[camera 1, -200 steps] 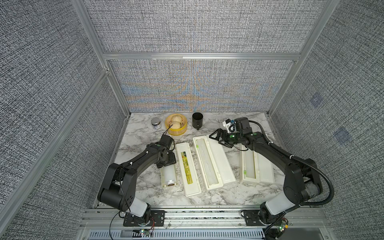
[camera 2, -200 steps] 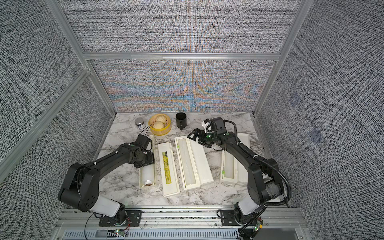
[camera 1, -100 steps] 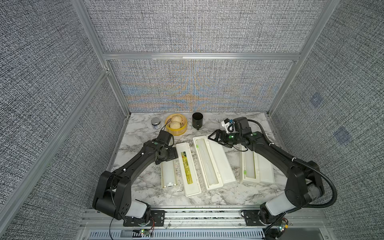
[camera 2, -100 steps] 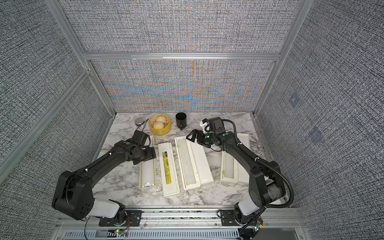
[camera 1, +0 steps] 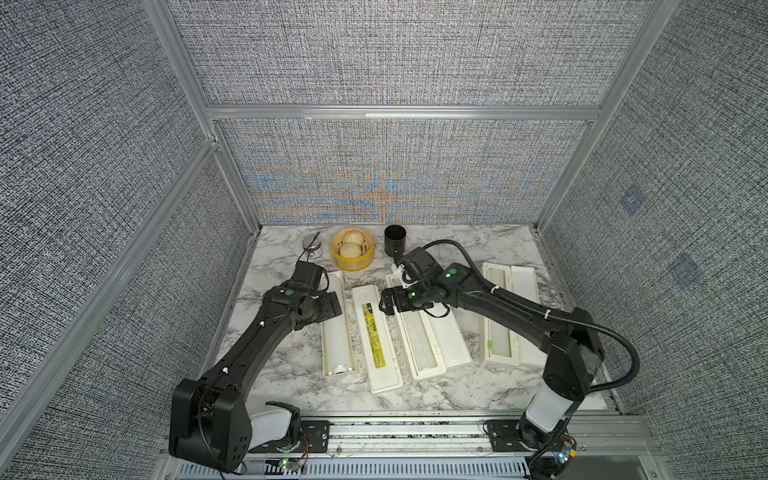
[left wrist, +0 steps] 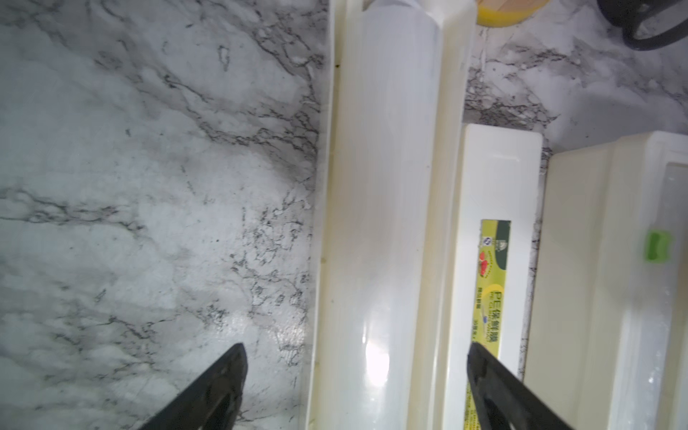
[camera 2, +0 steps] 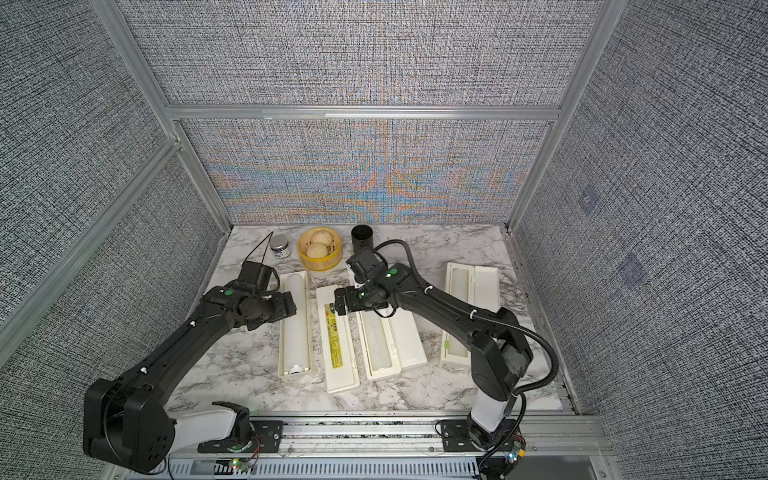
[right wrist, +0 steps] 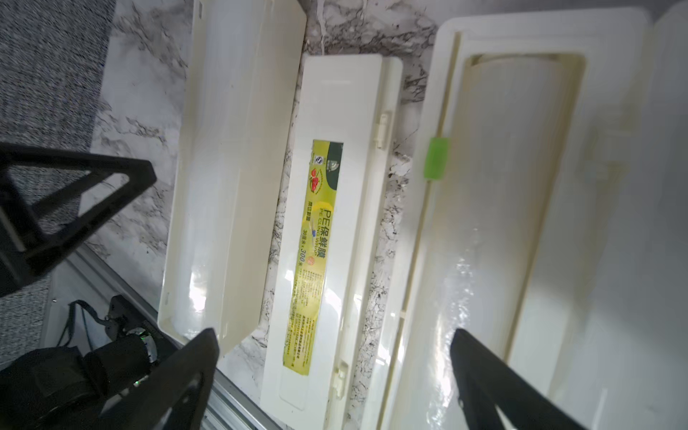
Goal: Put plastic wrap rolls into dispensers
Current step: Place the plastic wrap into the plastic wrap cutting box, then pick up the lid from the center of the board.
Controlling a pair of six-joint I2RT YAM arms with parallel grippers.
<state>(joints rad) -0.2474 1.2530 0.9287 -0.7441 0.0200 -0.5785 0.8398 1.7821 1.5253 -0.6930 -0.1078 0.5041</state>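
Three cream dispensers lie open side by side, and each shows a translucent plastic wrap roll in its trough. In both top views the left dispenser (camera 1: 326,365) holds a roll (camera 1: 337,332), and its flat lid (camera 1: 376,336) carries a yellow-green label. My left gripper (camera 1: 332,305) hangs open above that roll (left wrist: 391,186), its fingertips (left wrist: 227,376) wide on either side and touching nothing. My right gripper (camera 1: 384,301) is open and empty above the labelled lid (right wrist: 324,242), beside the middle dispenser (camera 1: 417,332). The right dispenser (camera 1: 496,320) lies farther right.
At the back stand a yellow bamboo steamer (camera 1: 352,253) with buns, a black cup (camera 1: 395,241) and a small jar (camera 1: 312,249). A green clip (right wrist: 435,158) sits on the middle dispenser's edge. A metal rail (camera 1: 415,432) runs along the front edge.
My left gripper has opened and let go of the roll, which now lies in the left dispenser's trough. My right gripper has moved left, over the labelled lid.
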